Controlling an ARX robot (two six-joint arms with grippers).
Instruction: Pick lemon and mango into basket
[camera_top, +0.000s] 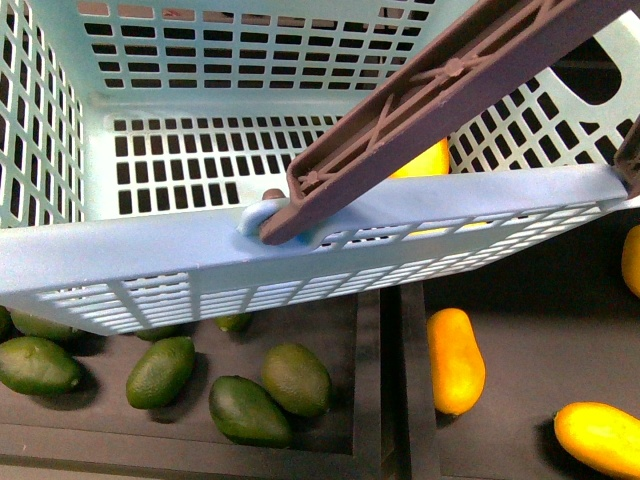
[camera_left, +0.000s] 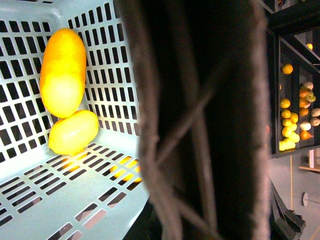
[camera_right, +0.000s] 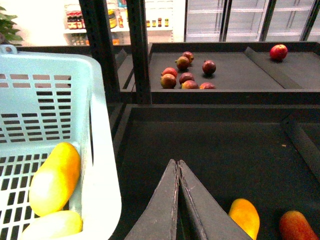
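Note:
The pale teal basket (camera_top: 200, 260) fills the front view, tilted, with its brown handle (camera_top: 440, 90) swung across it. In the left wrist view that handle (camera_left: 200, 125) sits blurred right against the camera; my left gripper is shut on it and its fingers are hidden. Inside the basket the yellow-orange mango (camera_left: 62, 70) lies against a slotted wall, with the plumper lemon (camera_left: 74, 131) touching its end. The right wrist view shows the same mango (camera_right: 55, 177) and lemon (camera_right: 52, 225) behind the basket wall (camera_right: 100, 150). My right gripper (camera_right: 178, 162) is shut on nothing, beside the basket over a dark tray.
Below the basket, a black tray (camera_top: 340, 445) holds several dark green fruits (camera_top: 160, 370). Loose mangoes (camera_top: 455, 358) lie in the tray to the right. A higher shelf carries dark red fruits (camera_right: 187, 75) and a red apple (camera_right: 278, 51). Black shelf posts (camera_right: 137, 50) stand behind the basket.

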